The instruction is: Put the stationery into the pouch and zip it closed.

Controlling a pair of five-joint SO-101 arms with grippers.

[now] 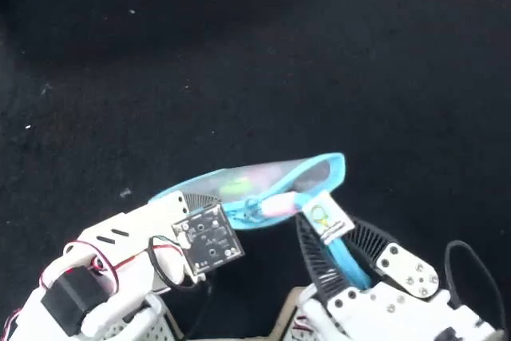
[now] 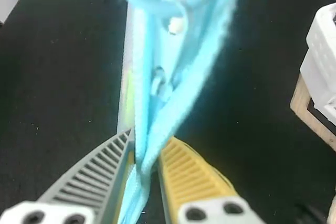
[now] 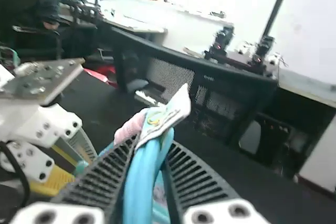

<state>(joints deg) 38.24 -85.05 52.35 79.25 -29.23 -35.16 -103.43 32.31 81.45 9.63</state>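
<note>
I see black table [image 1: 255,61] wide open beyond pouch and to both sides; its far edge runs along top of high view. Pouch [image 1: 271,183] is close to arm bases, between both grippers. Long axis runs side to side, right end angled slightly toward far edge. My left gripper [image 2: 143,153] pinches pouch's blue edge at left end. My right gripper [image 3: 151,148] is clamped on blue strap [image 3: 142,182] beside white tag [image 3: 165,114]. Cannot tell if pouch rests on table.
</note>
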